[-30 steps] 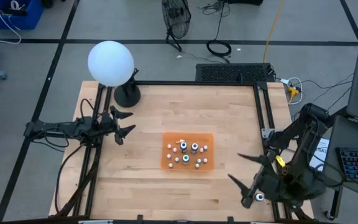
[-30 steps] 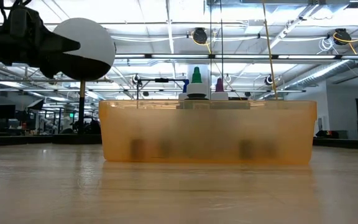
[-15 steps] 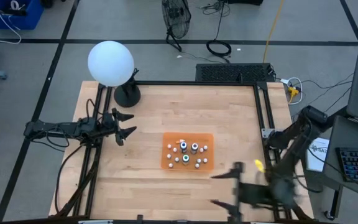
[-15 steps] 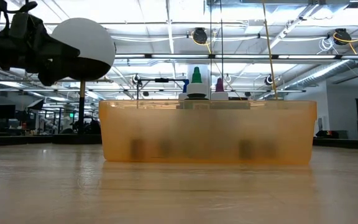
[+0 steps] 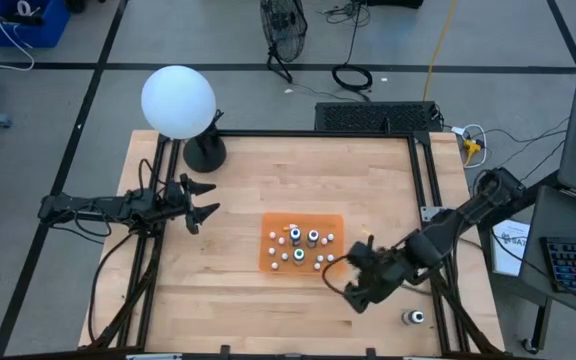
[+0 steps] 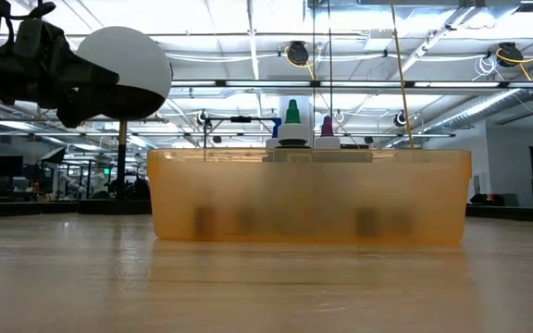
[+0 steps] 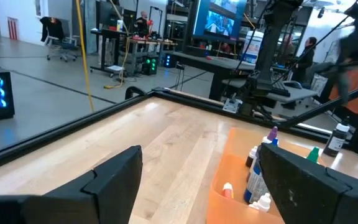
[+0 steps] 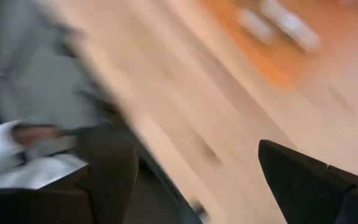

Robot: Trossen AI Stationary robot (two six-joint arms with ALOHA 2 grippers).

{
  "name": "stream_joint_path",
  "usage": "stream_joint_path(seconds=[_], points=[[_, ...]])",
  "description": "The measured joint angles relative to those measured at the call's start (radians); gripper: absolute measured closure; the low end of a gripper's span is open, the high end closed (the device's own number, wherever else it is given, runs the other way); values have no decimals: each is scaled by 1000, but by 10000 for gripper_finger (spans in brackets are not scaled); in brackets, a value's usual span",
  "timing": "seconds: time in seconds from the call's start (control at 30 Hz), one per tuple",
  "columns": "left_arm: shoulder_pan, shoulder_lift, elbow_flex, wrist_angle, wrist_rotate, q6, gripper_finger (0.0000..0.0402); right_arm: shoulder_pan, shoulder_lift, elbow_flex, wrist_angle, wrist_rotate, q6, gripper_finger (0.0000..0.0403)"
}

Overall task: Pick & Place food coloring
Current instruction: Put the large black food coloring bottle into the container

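Right pincer (image 5: 353,283) wide, empty, at tray's (image 5: 270,262) four o'clock, near food coloring (image 5: 299,247); one bottle (image 5: 417,318) stood apart. Left pincer (image 5: 201,200) wide, waiting at nine o'clock on desk (image 5: 268,180).

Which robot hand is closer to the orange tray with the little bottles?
The right. The right end effector hangs open just off the orange tray, at its near right corner. The left end effector waits open farther off, toward the table's left edge.

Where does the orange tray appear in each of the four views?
High view: orange tray at table centre, slightly toward the near edge.
Low view: fills the middle.
Left wrist view: lower right.
Right wrist view: blurred orange patch, upper right.
Shared landmark: the white-capped bottles inside it.
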Motion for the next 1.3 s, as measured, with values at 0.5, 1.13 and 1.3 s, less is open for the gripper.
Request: stream_joint_path(seconds=[0.5,1.13,1.3], points=[[0,0,0,1,0,0,91,319,6,-180,-217,-333,839,85],[0,0,0,1,0,0,89,390,6,-421,53,-331,937,85],[0,0,0,1,0,0,82,397,6,-421,69,-308,933,100]])
